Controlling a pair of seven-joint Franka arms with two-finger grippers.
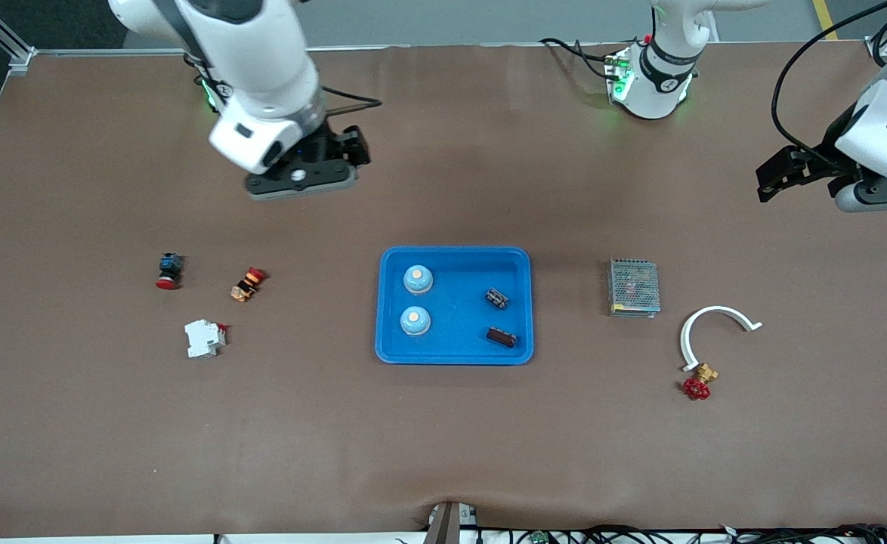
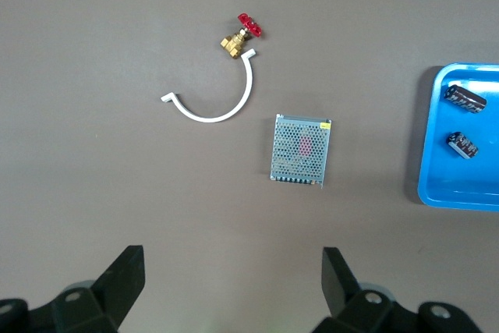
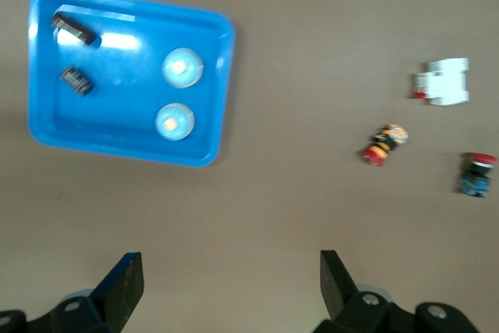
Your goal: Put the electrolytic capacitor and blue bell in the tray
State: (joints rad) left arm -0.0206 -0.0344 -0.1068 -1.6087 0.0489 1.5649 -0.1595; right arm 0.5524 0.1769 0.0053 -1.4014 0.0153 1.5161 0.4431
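The right gripper (image 1: 304, 175) is hanging with its fingers spread wide and gripping nothing, over bare table toward the right arm's end. The left gripper (image 1: 806, 175) is also released and empty, and it is hovering over bare table at the left arm's end. Both arms are up and away from the work, I judge because nothing is left for them to carry.

Seen in the front view, the tray (image 1: 455, 361) is lying at about five o'clock from the right gripper and at about eight o'clock from the left one, well apart from both. Inside it, two blue bells (image 1: 418, 279) are sitting dome up, one nearer to the camera than the other, on the side toward the right arm. Two electrolytic capacitors (image 1: 497, 298) are lying on their sides on the side toward the left arm. So the task's things are already resting in the tray, none touching another.

Outside the tray, a power supply (image 1: 633, 287), a white curved bracket (image 1: 712, 326) and a brass valve (image 1: 700, 382) are lying toward the left arm's end. A white breaker (image 1: 205, 338) and two push buttons (image 1: 169, 270) are lying toward the right arm's end.
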